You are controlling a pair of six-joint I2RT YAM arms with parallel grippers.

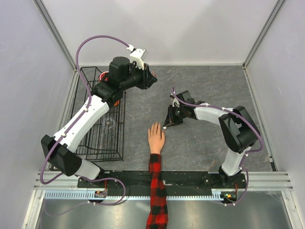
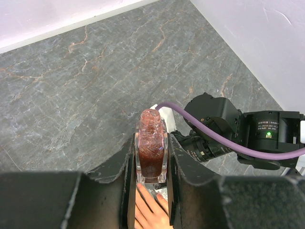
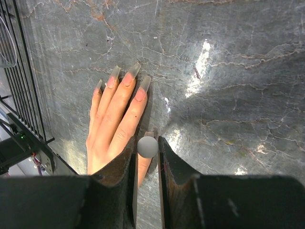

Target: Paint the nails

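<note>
The peach mannequin hand (image 1: 156, 138) lies palm down on the grey table, its plaid sleeve (image 1: 156, 191) running toward the near edge. Its long nails (image 3: 136, 69) point away from me and look pale grey with pink bases. My right gripper (image 3: 147, 143) hovers just over the thumb, shut on a round grey brush cap (image 3: 147, 147). The thumb nail (image 3: 149, 134) peeks out beyond the cap, and the brush itself is hidden. My left gripper (image 2: 151, 152) is raised over the back of the table (image 1: 151, 76), shut on an open bottle of reddish-brown glitter polish (image 2: 151, 129).
A black wire basket (image 1: 102, 119) stands left of the hand, with a clear object (image 1: 110, 123) inside it. White walls close in the table on three sides. The right arm (image 2: 228, 129) shows to the right of the held bottle.
</note>
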